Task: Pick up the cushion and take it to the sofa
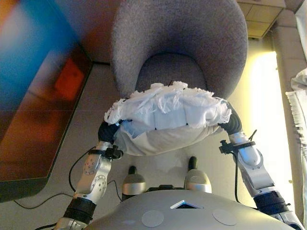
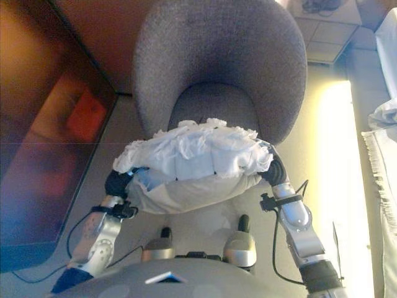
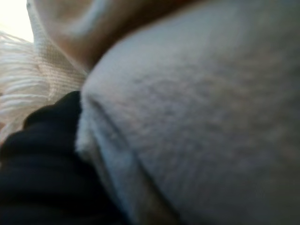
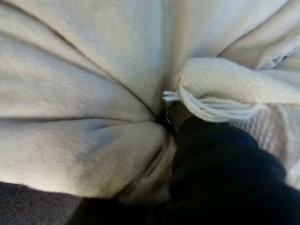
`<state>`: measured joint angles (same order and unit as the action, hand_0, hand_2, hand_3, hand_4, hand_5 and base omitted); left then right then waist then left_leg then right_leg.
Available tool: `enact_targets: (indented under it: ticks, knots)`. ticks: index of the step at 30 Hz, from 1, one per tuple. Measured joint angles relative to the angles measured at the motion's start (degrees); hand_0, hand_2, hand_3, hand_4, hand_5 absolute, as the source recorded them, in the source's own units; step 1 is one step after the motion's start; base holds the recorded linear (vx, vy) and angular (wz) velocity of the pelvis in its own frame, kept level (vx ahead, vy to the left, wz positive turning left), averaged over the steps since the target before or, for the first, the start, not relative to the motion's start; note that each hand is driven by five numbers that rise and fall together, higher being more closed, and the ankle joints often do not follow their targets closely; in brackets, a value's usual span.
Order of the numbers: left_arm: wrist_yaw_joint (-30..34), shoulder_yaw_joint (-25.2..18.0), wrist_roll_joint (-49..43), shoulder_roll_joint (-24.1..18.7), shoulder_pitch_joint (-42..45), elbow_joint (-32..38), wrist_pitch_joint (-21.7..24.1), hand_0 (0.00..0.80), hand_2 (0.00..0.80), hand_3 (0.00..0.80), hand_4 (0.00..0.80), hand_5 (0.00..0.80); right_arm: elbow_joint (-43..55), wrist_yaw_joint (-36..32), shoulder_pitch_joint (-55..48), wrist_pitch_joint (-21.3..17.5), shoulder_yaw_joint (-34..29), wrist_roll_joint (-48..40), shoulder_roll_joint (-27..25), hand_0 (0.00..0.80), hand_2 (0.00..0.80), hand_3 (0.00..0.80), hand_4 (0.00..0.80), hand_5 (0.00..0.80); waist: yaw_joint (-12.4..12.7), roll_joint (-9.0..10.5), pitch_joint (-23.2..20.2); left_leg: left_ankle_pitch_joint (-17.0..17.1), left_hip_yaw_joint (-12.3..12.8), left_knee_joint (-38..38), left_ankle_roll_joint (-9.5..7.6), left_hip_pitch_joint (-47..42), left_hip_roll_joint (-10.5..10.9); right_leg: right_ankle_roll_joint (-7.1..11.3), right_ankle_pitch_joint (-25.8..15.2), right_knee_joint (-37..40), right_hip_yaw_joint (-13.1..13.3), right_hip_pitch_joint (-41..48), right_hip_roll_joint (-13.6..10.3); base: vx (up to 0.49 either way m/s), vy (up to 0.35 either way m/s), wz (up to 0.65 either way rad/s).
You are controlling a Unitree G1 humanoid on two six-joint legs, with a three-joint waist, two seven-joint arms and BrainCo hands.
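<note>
Both hands are buried at the ends of the cushion (image 1: 168,117), so only their dark ribbed covers and the left hand's dark fingertips show. The left hand (image 1: 108,130) sits under the cushion's left end, the right hand (image 1: 232,122) under its right end, and the cushion hangs between them, sagging a little in the middle. In each wrist view the dark cover presses straight into pale fabric, and the fingers are hidden in the folds (whether they curl round the cloth or lie flat against it cannot be told from any view).

The cushion is whitish, with a ruffled, fringed upper side and a smoother grey-white underside that bulges downward. Strands of white fringe (image 4: 206,108) lie just beside the right hand's cover, and similar fringe shows next to the left hand's cover in its own wrist view.

Beyond the cushion stands a grey upholstered armchair (image 1: 180,43) with a rounded back; the cushion is held at the front edge of its seat (image 1: 170,69), overlapping it from the head views. Whether it touches the seat is unclear. On the robot's left a large dark glossy panel (image 1: 33,110) lies along the pale floor (image 1: 268,110). At the far right edge, a white fringed cloth (image 1: 298,103) shows.
</note>
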<state>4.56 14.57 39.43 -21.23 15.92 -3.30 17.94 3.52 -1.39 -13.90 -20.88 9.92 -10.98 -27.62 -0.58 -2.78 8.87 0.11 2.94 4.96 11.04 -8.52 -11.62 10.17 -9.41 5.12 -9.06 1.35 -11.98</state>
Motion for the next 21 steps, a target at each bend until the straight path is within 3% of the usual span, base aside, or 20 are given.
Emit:
enact_targets:
  ticks: [7, 12, 13, 16, 18, 20, 21]
  knots:
    - [0.0, 0.0, 0.0, -0.3, 0.0, 0.0, 0.0, 0.800, 0.800, 0.800, 0.800, 0.800, 0.2, 1.8, 0.0, 0.0, 0.8, 0.0, 0.0, 0.800, 0.800, 0.800, 0.800, 0.800, 0.0, 0.00, -1.4, 0.1, 0.2, 0.0, -0.14, -0.8, -0.5, -0.28, 0.0, 0.0, 0.5, 0.5, 0.2, 0.015, -0.130, -0.03]
    - [-0.3, -0.1, 0.1, -1.2, 0.0, 0.1, 0.0, 0.800, 0.800, 0.800, 0.800, 0.800, 0.2, 2.9, 0.1, 0.0, 2.2, -0.7, -0.1, 0.800, 0.800, 0.800, 0.800, 0.800, 0.0, -0.18, -1.8, 0.3, 0.0, -0.2, -0.82, -1.6, -1.6, -0.91, 0.2, -0.1, 0.8, 1.0, 1.8, 0.020, -0.187, -0.01]
    - [-0.7, -0.1, 0.1, -1.4, 0.1, 0.2, 0.0, 0.800, 0.800, 0.800, 0.800, 0.800, 0.2, 3.1, 0.2, 0.0, 2.7, -1.0, -0.3, 0.800, 0.800, 0.800, 0.800, 0.800, 0.1, -0.18, -1.8, 0.1, 0.0, -0.7, -1.46, -1.7, -2.1, -1.19, 0.3, -0.1, 0.8, 1.2, 2.2, 0.010, -0.154, 0.00]
    - [-1.7, -0.1, 0.2, -1.3, 0.2, 0.2, 0.0, 0.800, 0.800, 0.800, 0.800, 0.800, 0.2, 3.4, 0.5, 0.0, 3.3, -1.0, -0.4, 0.800, 0.800, 0.800, 0.800, 0.800, 0.2, -0.12, -1.4, 0.0, 0.2, -2.3, -5.68, -1.5, -3.0, -2.00, 0.8, -0.1, 1.1, 2.2, 3.3, -0.059, -0.187, 0.07]
    - [-1.8, -0.1, 0.8, -1.3, -0.1, 0.1, 0.1, 0.800, 0.800, 0.800, 0.800, 0.800, 0.2, 4.6, 1.4, 0.0, 4.0, -1.0, -0.5, 0.800, 0.800, 0.800, 0.800, 0.800, 0.1, 0.42, -0.5, 1.0, 0.7, -6.0, -7.08, 0.6, -3.4, -3.04, 1.6, -1.1, 1.5, 2.0, 3.7, -0.083, -0.216, 0.18]
    - [-1.8, 0.0, 1.0, -1.2, -1.3, 0.0, 0.3, 0.800, 0.800, 0.800, 0.800, 0.800, 0.2, 6.0, 2.9, -0.2, 4.2, -1.0, -0.7, 0.800, 0.800, 0.800, 0.800, 0.800, -0.1, 1.18, 0.8, 3.2, 3.8, -9.2, -10.44, 3.7, -3.9, -4.36, 3.3, -5.0, 0.4, 0.1, 3.9, -0.018, -0.197, 0.37]
    - [-1.8, 0.2, 1.3, -1.0, -2.0, 0.0, 0.3, 0.800, 0.800, 0.800, 0.800, 0.800, 0.2, 6.7, 3.6, -0.3, 4.2, -1.0, -1.0, 0.800, 0.800, 0.800, 0.800, 0.800, -0.1, 1.39, 1.5, 3.4, 5.2, -10.0, -13.14, 4.5, -4.1, -5.03, 4.0, -6.3, -0.3, -1.2, 4.1, 0.029, -0.162, 0.22]
